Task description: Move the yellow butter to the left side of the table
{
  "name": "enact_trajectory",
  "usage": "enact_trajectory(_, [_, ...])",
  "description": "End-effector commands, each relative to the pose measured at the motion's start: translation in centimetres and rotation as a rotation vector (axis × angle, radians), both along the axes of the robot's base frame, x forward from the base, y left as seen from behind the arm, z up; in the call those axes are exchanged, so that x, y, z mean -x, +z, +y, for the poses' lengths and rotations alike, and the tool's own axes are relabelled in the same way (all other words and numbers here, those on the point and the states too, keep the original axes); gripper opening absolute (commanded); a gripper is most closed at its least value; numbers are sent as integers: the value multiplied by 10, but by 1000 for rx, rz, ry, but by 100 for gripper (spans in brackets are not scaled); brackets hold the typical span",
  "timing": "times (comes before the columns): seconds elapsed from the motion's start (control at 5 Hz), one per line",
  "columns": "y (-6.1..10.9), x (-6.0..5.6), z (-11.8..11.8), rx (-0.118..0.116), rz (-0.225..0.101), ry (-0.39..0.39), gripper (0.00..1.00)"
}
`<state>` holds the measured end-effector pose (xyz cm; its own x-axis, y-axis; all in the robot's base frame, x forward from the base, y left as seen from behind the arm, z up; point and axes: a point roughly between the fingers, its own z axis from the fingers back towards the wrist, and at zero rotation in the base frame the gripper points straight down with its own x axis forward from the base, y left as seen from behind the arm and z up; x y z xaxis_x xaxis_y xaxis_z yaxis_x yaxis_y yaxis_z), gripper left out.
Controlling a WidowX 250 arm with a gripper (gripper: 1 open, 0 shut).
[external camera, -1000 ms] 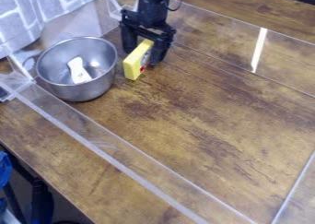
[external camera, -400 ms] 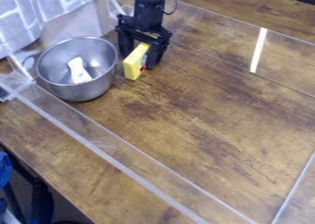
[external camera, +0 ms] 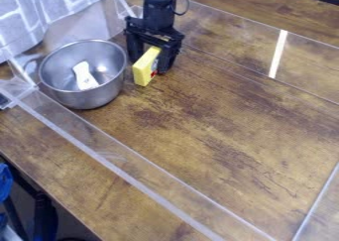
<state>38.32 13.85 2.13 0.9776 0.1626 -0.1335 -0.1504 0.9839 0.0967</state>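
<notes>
The yellow butter (external camera: pixel 145 66) is a small yellow block lying on the wooden table (external camera: pixel 212 116), just right of a metal bowl. My black gripper (external camera: pixel 154 54) points straight down over the block's far end. Its jaws stand open, one finger on each side of the butter, and they do not visibly press it. The butter's near end sticks out toward the camera below the fingers.
A metal bowl (external camera: pixel 59 86) with a white object (external camera: pixel 85 75) inside stands at the left, close to the butter. A grey tiled wall (external camera: pixel 40 12) and a white cloth lie at the back left. A clear plastic sheet edge (external camera: pixel 119 166) runs across the table.
The gripper has shifted very slightly toward the left over the butter. The butter and bowl have stayed where they were.
</notes>
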Motion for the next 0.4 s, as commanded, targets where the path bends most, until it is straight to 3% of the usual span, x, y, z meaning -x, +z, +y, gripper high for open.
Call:
enact_trajectory(0.0, [4,2,7,2,-16,18,100])
enact_trajectory(0.2, [2,2,8,10,-14,20,100])
